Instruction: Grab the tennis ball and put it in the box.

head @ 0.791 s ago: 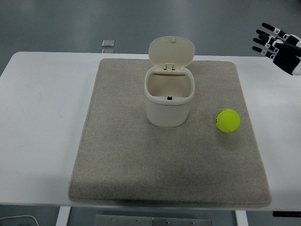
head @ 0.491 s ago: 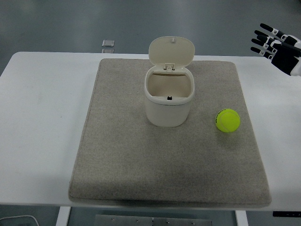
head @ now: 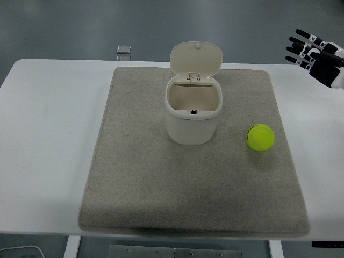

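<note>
Robot hand (head: 318, 56) edged up-right, one tennis ball (head: 260, 137), one box (head: 193, 106)

Right robot hand (head: 318, 56) at far right, fingers spread, empty.

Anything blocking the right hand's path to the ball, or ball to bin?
Nothing visible. The right hand is open at the far right edge; only bare mat lies between it and the tennis ball. The box stands open left of the ball.

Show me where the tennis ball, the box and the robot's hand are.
tennis ball (head: 260, 137): head view, centre of the ball.
box (head: 193, 124): head view, front wall.
right hand (head: 317, 55): head view, middle of the hand.
</note>
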`<act>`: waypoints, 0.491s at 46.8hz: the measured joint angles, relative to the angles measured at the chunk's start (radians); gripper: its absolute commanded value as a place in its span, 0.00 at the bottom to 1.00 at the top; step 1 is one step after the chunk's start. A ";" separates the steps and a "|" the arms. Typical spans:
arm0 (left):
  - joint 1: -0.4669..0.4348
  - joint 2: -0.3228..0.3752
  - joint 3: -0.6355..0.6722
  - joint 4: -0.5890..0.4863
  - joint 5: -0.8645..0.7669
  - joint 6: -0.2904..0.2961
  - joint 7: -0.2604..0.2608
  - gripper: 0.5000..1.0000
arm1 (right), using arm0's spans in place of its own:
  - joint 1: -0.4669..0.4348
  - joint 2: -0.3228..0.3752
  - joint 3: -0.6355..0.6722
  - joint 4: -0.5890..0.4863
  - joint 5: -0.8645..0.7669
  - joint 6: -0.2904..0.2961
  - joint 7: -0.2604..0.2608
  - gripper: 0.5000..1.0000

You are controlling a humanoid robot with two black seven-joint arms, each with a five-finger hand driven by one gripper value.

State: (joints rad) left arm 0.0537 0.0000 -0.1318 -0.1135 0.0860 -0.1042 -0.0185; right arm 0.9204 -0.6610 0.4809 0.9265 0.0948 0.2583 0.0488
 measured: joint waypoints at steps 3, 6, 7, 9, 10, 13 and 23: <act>0.000 0.000 0.000 0.000 0.000 0.000 0.000 0.98 | 0.000 -0.001 -0.001 0.000 -0.028 0.002 0.000 0.83; 0.000 0.000 0.000 0.000 0.000 0.000 0.000 0.98 | 0.000 -0.002 -0.001 0.000 -0.074 0.003 0.002 0.83; 0.000 0.000 0.000 0.000 0.000 0.000 0.000 0.98 | -0.001 -0.003 0.000 0.000 -0.095 0.005 0.002 0.83; 0.000 0.000 0.000 0.000 0.000 0.000 0.000 0.98 | -0.001 -0.005 0.003 0.000 -0.127 0.008 0.004 0.83; 0.000 0.000 0.000 0.000 0.000 0.000 0.000 0.98 | -0.001 -0.006 0.004 0.000 -0.140 0.011 0.005 0.83; 0.000 0.000 0.000 0.000 0.000 0.000 0.000 0.98 | -0.001 -0.009 0.005 0.000 -0.171 0.028 0.006 0.83; 0.000 0.000 0.000 0.000 0.000 0.000 0.000 0.98 | 0.001 -0.035 0.005 0.000 -0.192 0.090 0.006 0.83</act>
State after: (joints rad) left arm 0.0537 0.0000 -0.1320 -0.1135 0.0860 -0.1042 -0.0184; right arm 0.9217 -0.6965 0.4857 0.9269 -0.0977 0.3483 0.0553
